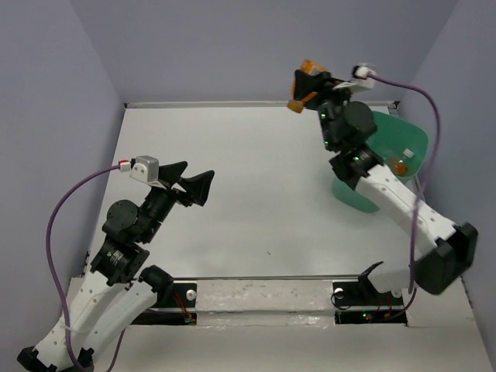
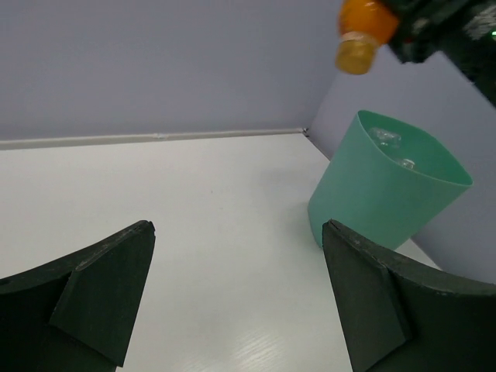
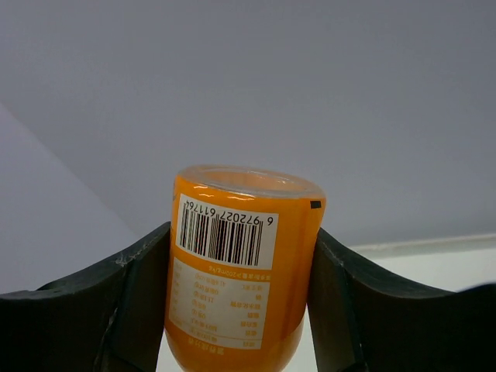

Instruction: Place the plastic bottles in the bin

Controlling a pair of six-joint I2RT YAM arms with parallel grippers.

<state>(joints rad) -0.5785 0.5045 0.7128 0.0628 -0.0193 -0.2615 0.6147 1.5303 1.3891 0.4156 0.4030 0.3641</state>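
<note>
My right gripper (image 1: 308,85) is shut on an orange plastic bottle (image 1: 304,89) with a white barcode label and holds it high in the air, left of and beyond the mint-green bin (image 1: 399,139). In the right wrist view the bottle (image 3: 240,271) sits between both fingers (image 3: 124,302). The left wrist view shows the bottle (image 2: 363,32) above and left of the bin (image 2: 380,201), with clear bottle shapes (image 2: 385,138) inside it. My left gripper (image 1: 195,182) is open and empty over the table's left part; it also shows in its wrist view (image 2: 236,229).
The bin stands at the table's far right corner, partly hidden by my right arm (image 1: 380,186). A small orange item (image 1: 401,167) shows inside it. Lavender walls (image 1: 232,46) close in the white table (image 1: 256,201) on three sides.
</note>
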